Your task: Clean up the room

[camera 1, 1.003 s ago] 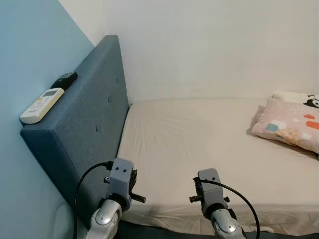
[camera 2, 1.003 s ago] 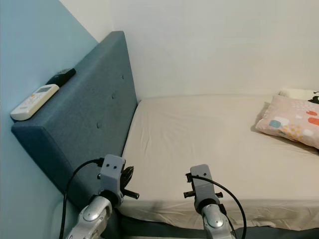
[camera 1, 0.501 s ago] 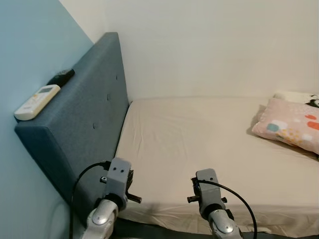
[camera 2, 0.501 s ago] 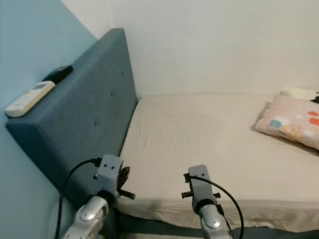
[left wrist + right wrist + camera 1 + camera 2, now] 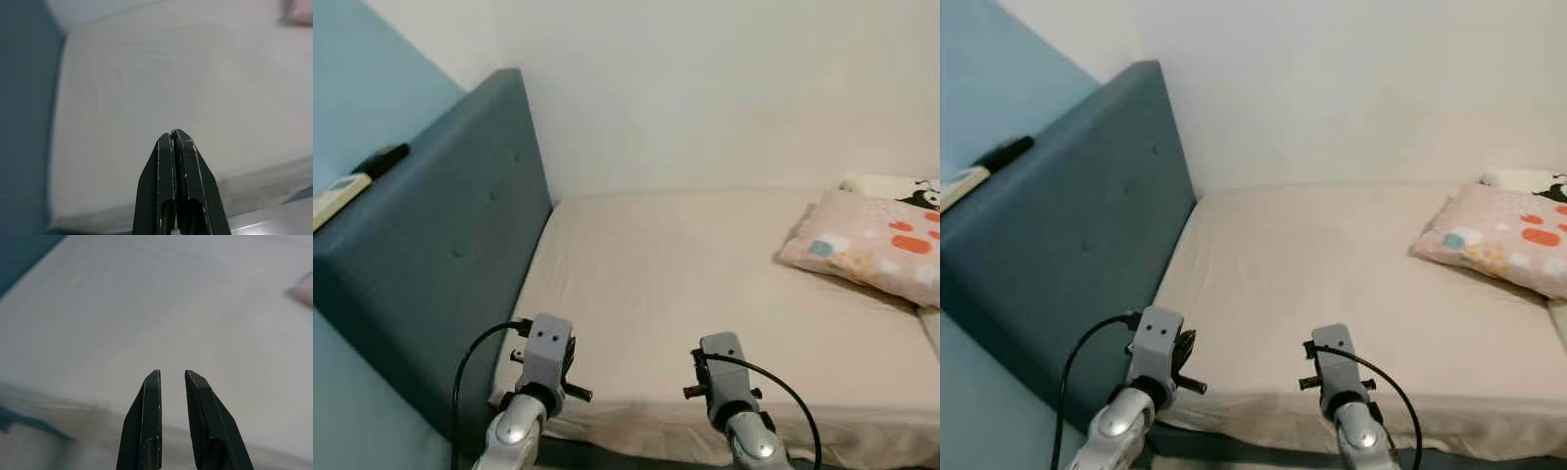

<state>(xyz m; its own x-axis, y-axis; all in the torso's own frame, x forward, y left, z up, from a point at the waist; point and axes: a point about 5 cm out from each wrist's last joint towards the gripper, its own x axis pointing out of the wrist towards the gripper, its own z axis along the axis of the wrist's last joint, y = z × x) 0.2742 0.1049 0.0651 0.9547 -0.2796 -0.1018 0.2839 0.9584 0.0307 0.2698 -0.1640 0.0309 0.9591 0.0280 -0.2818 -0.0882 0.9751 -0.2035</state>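
Bed (image 5: 685, 274) ahead, pink pillow (image 5: 871, 245) at 2 o'clock. Left gripper (image 5: 174, 134) pressed closed, empty; right gripper (image 5: 172, 376) slightly parted, empty. Both over mattress edge.

White remote (image 5: 335, 194): on headboard (image 5: 431, 255) top, far left; cut off by picture edge, buttons too small to read.
Black remote (image 5: 382, 157): beyond it; detail indistinct.
Pink pillow (image 5: 871, 245): right end cropped.
White pillow (image 5: 891, 186): behind, mostly hidden; black print partly cut off.
Bed (image 5: 705, 294): blurred in both wrist views.
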